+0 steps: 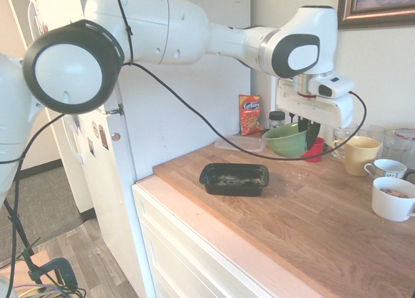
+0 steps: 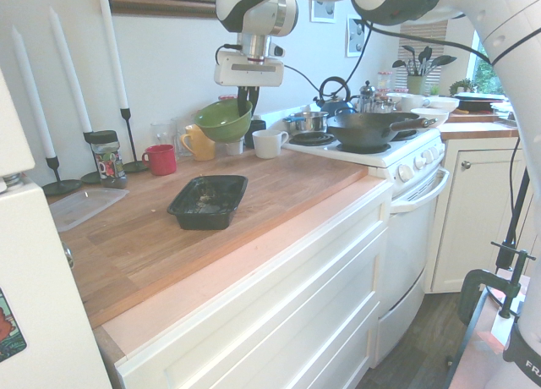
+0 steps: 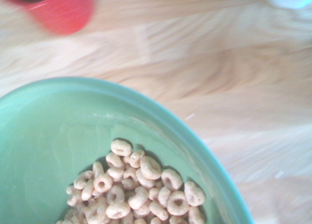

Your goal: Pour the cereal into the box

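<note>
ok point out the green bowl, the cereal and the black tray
green bowl (image 1: 285, 141), first exterior view, outer wall
cereal (image 3: 139, 187), wrist view, middle of the heap
black tray (image 2: 196, 211), second exterior view, near rim

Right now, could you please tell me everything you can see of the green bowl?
The green bowl is round, smooth and glossy, like plastic or glazed ceramic. It hangs tilted above the wooden counter, lifted clear of it, with the gripper shut on its rim. In the wrist view a small heap of tan ring-shaped cereal lies inside. It is up behind the black box, in front of the red cup.
</note>
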